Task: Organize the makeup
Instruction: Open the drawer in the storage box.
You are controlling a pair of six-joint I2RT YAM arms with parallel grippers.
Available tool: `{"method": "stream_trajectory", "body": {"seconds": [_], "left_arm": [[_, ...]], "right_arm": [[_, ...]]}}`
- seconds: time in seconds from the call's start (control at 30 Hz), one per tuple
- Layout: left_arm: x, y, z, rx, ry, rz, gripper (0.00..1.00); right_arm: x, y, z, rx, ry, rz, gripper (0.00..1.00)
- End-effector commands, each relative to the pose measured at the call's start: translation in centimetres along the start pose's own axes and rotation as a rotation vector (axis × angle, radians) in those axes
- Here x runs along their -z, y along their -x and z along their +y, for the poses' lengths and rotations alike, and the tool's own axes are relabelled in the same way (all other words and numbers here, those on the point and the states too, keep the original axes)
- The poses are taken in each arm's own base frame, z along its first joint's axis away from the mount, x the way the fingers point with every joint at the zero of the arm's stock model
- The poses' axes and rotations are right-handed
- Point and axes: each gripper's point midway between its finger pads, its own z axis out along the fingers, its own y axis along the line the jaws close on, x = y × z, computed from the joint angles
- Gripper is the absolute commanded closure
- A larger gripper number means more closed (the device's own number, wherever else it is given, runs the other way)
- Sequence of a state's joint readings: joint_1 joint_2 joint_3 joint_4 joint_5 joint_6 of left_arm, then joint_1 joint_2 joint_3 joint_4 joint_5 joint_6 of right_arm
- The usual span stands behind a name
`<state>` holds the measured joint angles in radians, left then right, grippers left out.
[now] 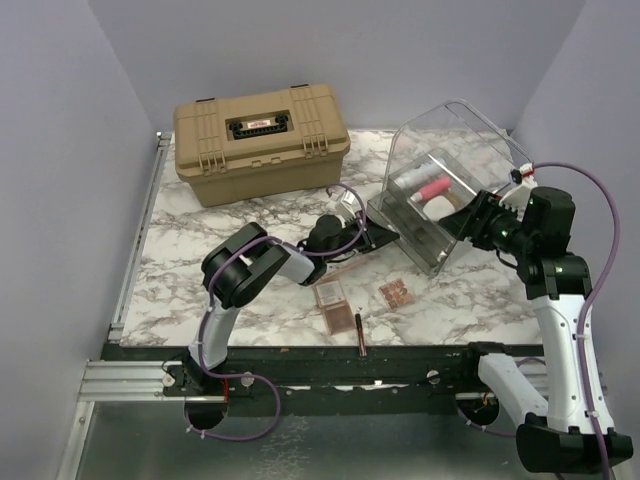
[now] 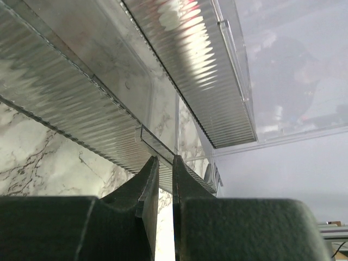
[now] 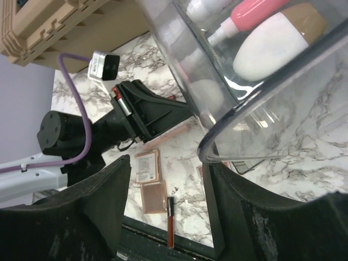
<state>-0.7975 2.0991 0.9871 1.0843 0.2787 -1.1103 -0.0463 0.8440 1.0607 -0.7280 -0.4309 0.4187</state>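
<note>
The clear bin (image 1: pixel 440 190) stands tilted at the right centre. Inside it lie a pink tube (image 1: pixel 430 188), a white tube (image 1: pixel 410 180) and a white oval piece (image 1: pixel 437 204); the right wrist view shows the pink tube (image 3: pixel 253 12) and the oval piece (image 3: pixel 272 43) through the wall. Two square palettes (image 1: pixel 329 295) (image 1: pixel 341 320), a third palette (image 1: pixel 397 293) and a red and black pencil (image 1: pixel 360 333) lie on the marble. My left gripper (image 1: pixel 385 238) (image 2: pixel 166 160) is nearly shut at the bin's ribbed lower edge (image 2: pixel 157 144). My right gripper (image 1: pixel 470 222) (image 3: pixel 168 163) is open beside the bin's rim (image 3: pixel 217 138).
A large tan hard case (image 1: pixel 262 140) stands at the back left. A thin pinkish stick (image 1: pixel 345 268) lies under the left arm. The palettes (image 3: pixel 147 167) and pencil (image 3: pixel 170 220) lie near the table's front edge (image 1: pixel 320 352). Grey walls close in on both sides.
</note>
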Motion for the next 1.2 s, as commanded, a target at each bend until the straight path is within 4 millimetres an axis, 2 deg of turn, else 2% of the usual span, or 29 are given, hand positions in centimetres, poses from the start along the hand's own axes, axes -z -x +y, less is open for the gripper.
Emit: {"method": "stream_trajectory", "body": {"seconds": [0.0,0.33,0.5,0.57,0.63,0.73,0.83,0.97,1.03,1.17], "left_arm": [[1.4,-0.5,0.1,-0.057,-0.001,0.042,1.00],[1.5,0.4,-0.1,-0.065,-0.016,0.048,1.00],[1.3,0.3,0.0,-0.052,-0.017,0.061,0.98],[1.1,0.2,0.0,-0.042,-0.025,0.071,0.92],[1.1,0.1,-0.1,-0.036,-0.027,0.075,0.79],[1.2,0.2,-0.1,-0.040,-0.016,0.072,0.67],[1.4,0.2,0.1,-0.040,0.002,0.073,0.57],[1.6,0.2,0.2,-0.043,0.019,0.078,0.48],[1.8,0.3,0.0,-0.052,0.028,0.077,0.46],[3.0,0.5,0.2,-0.086,0.071,0.065,0.39]], "right_arm": [[-1.1,2.5,-2.1,0.013,-0.097,-0.111,0.39],[-1.1,3.0,-1.9,0.008,-0.096,-0.131,0.39],[-1.1,2.3,-0.1,0.022,0.008,-0.098,0.38],[-0.9,1.9,0.6,0.028,0.051,-0.081,0.37],[-0.7,1.6,1.4,0.036,0.094,-0.065,0.36],[-0.2,0.9,2.6,0.048,0.162,-0.035,0.34],[0.3,0.2,3.2,0.061,0.198,-0.011,0.32],[1.0,-0.4,3.7,0.088,0.223,0.017,0.31],[1.4,-0.7,4.3,0.097,0.256,0.037,0.30],[2.3,-1.4,5.6,0.110,0.327,0.064,0.28]]}}
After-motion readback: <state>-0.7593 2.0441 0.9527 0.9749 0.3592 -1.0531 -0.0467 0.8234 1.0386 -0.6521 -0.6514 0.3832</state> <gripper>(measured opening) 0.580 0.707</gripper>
